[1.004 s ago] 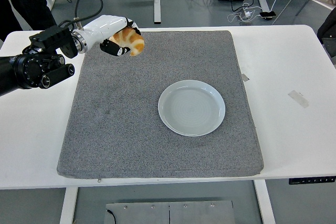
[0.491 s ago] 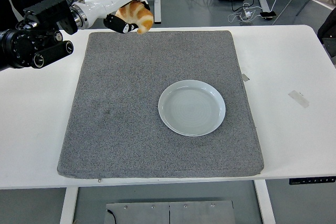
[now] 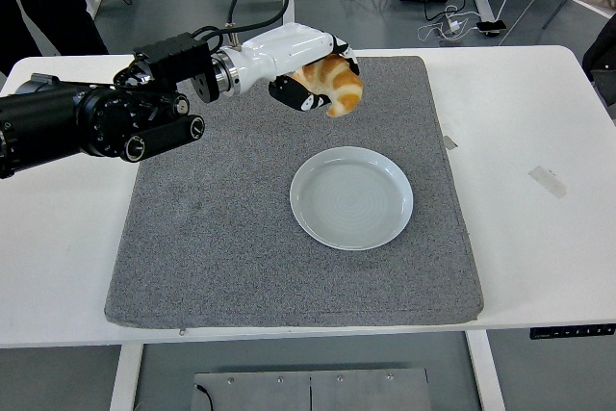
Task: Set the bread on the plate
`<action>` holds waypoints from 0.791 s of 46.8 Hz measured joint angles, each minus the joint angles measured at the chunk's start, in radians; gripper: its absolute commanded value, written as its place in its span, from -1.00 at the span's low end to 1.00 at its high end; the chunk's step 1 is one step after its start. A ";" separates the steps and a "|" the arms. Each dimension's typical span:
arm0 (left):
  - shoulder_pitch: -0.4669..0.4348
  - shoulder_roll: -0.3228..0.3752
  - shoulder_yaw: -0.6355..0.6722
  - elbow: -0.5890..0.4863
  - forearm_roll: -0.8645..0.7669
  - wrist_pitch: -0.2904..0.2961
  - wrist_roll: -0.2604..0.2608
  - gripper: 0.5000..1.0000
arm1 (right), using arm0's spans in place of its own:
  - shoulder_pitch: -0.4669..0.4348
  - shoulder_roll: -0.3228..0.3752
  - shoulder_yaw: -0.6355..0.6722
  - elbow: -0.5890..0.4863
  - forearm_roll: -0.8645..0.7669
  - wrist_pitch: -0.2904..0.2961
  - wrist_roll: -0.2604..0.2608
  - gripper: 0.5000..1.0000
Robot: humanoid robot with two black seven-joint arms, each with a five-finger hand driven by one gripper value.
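Over the grey mat (image 3: pixel 212 238), the left hand (image 3: pixel 306 72) grips the bread (image 3: pixel 332 84) with curled fingers — it should lower gently onto the centre of the 1 plate (image 3: pixel 351 228).

Plate (image 3: pixel 351 198) on mat (image 3: pixel 212 228), bread (image 3: pixel 330 85) in robot hand (image 3: pixel 306 72) behind it

We see the left hand (image 3: pixel 306 69) carry the bread (image 3: pixel 332 85) rightward from the mat's (image 3: pixel 241 238) far-left corner toward the plate (image 3: pixel 351 197).
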 measured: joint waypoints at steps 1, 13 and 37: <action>0.004 -0.010 -0.001 0.000 0.008 0.005 0.000 -1.00 | 0.000 0.000 0.000 0.000 0.000 0.000 0.000 1.00; 0.048 -0.061 0.003 -0.005 0.053 0.079 0.001 -1.00 | 0.000 0.000 0.000 0.000 0.000 0.000 0.000 1.00; 0.136 -0.094 0.015 -0.007 0.092 0.153 0.001 -1.00 | 0.000 0.000 0.000 0.000 0.001 0.000 0.000 1.00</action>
